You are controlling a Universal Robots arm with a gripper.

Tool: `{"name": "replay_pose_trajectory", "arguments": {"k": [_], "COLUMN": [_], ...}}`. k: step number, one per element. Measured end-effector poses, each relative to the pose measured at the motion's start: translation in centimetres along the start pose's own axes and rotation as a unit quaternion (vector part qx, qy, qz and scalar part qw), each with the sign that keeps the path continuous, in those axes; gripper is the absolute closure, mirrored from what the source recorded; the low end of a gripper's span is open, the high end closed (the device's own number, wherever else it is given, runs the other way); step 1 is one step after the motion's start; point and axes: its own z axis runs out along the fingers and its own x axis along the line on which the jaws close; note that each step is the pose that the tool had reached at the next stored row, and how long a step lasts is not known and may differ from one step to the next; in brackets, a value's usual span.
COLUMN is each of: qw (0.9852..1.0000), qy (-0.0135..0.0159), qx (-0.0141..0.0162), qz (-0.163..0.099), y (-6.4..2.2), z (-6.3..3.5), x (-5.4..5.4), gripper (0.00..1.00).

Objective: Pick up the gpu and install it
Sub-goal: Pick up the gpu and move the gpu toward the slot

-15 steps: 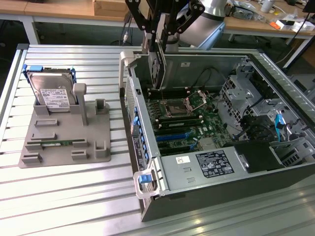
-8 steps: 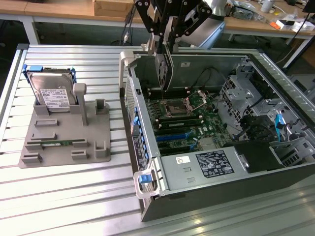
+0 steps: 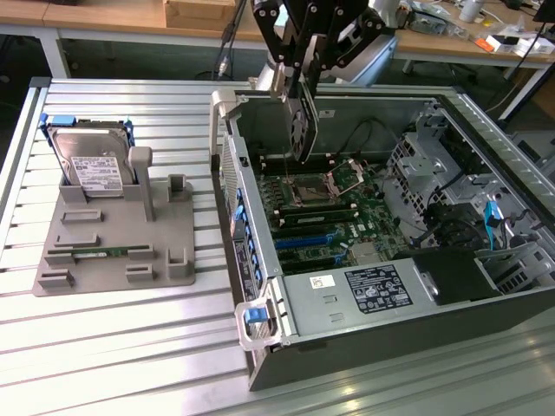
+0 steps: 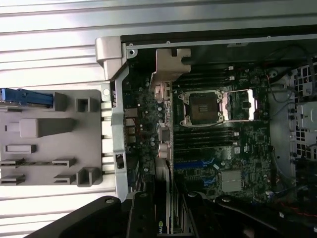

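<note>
The gpu (image 3: 301, 128), a slim dark card with a silver metal end bracket, hangs upright from my gripper (image 3: 299, 82) over the back-left part of the open computer case (image 3: 260, 269). My gripper is shut on the card's upper edge. In the wrist view the gpu (image 4: 165, 148) is seen edge-on, running from my gripper (image 4: 168, 220) out to its silver bracket (image 4: 172, 62). It hangs above the motherboard (image 4: 233, 148), beside the CPU socket (image 4: 203, 106). The card is clear of the board and touches no slot.
A grey parts holder (image 3: 117, 238) lies on the slatted table at the exterior view's left. A silver hard drive (image 3: 89, 165) stands in it, and a green memory stick (image 3: 104, 253) lies in it. Blue expansion slots (image 3: 303, 244) run across the board. A power supply (image 3: 373, 290) fills the case's near side.
</note>
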Motion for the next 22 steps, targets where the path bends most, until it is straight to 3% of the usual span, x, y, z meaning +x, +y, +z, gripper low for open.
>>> {"name": "replay_pose_trajectory", "arguments": {"k": [6, 22], "qw": [1.0000, 1.0000], "qy": [-0.0001, -0.0001], "qx": [0.0010, 0.0015], "qz": [0.000, 0.000], "y": [0.07, 0.06], "z": [0.63, 2.61], "x": [-1.2, -2.2], "gripper": [0.74, 0.74]}}
